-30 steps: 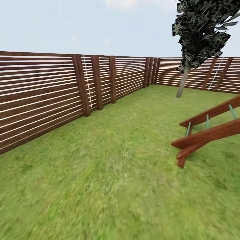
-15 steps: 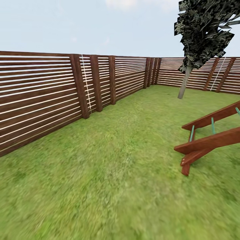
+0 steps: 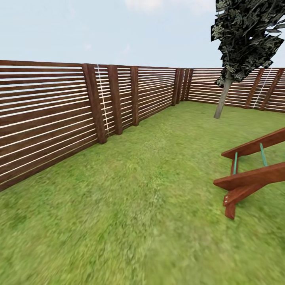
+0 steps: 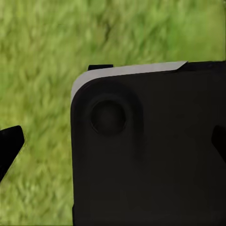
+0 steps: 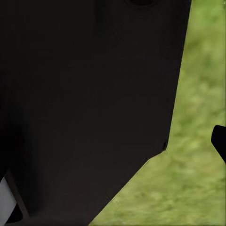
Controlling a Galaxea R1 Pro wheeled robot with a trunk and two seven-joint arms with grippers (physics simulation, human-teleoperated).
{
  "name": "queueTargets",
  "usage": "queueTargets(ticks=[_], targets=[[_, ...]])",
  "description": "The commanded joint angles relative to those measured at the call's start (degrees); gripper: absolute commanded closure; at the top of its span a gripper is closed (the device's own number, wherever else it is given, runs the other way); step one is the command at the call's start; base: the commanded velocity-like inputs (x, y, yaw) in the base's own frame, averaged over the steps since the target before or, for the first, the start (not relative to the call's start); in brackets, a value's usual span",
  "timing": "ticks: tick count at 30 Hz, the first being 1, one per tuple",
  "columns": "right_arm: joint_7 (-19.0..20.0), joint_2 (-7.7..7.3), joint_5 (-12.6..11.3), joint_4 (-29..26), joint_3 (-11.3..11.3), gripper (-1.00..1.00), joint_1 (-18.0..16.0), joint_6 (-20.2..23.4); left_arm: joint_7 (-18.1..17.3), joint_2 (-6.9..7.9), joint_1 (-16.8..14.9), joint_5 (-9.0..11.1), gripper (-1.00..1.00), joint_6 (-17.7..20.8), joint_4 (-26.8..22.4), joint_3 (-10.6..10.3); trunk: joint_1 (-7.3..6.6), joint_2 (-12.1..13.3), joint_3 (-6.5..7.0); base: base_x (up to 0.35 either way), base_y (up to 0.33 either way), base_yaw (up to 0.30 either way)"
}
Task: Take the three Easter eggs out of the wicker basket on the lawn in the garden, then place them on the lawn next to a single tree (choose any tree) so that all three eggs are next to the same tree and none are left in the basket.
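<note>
Between the earlier head frames and now, the whole scene has slid right and down in the picture: the wooden frame (image 3: 253,174) with green rungs sits lower and nearer the right edge, and the tree (image 3: 223,95) has shifted right too. That is my head or base moving, not the things.

Surface: the lawn (image 3: 142,198) is flat green grass running from the foreground to the far corner of the garden. Near grass is blurred.

Surroundings: a brown slatted fence (image 3: 51,118) runs along the left side, with thick posts, turns a corner in the distance, and continues behind the tree. Pale blue sky above. The tree has a thin grey trunk leaning slightly and a dark ragged canopy cut by the top right of the head view. It stands on the lawn near the far fence. The wooden frame's two sloped beams end on the grass at the right, well apart from the tree.

Wrist views: left wrist view shows a black housing with a pale top edge (image 4: 146,155) over blurred grass (image 4: 42,56); a dark tip (image 4: 10,143) pokes in at one edge and another at the opposite edge. Right wrist view shows a large black body (image 5: 84,103), grass (image 5: 197,94) beside it, and one dark tip (image 5: 220,139) at the edge.

Left end effector: tips look set apart at opposite edges. Right end effector: cannot tell whether apart or together.
</note>
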Motion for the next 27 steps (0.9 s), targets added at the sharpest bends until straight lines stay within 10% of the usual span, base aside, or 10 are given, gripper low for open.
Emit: queueTargets(ticks=[1, 27], targets=[[-0.01, 0.0, 0.08, -0.06, -0.03, -1.0, 0.01, -0.01, -0.02, 0.02, -0.03, -0.04, -1.0, -0.18, 0.04, -0.09, 0.03, -0.02, -0.04, 0.31, 0.163, 0.0], [-0.01, 0.0, 0.08, -0.06, -0.03, -1.0, 0.01, -0.01, -0.02, 0.03, -0.03, -0.11, -1.0, -0.18, 0.03, -0.09, 0.03, -0.02, -0.04, 0.317, 0.112, 0.0]])
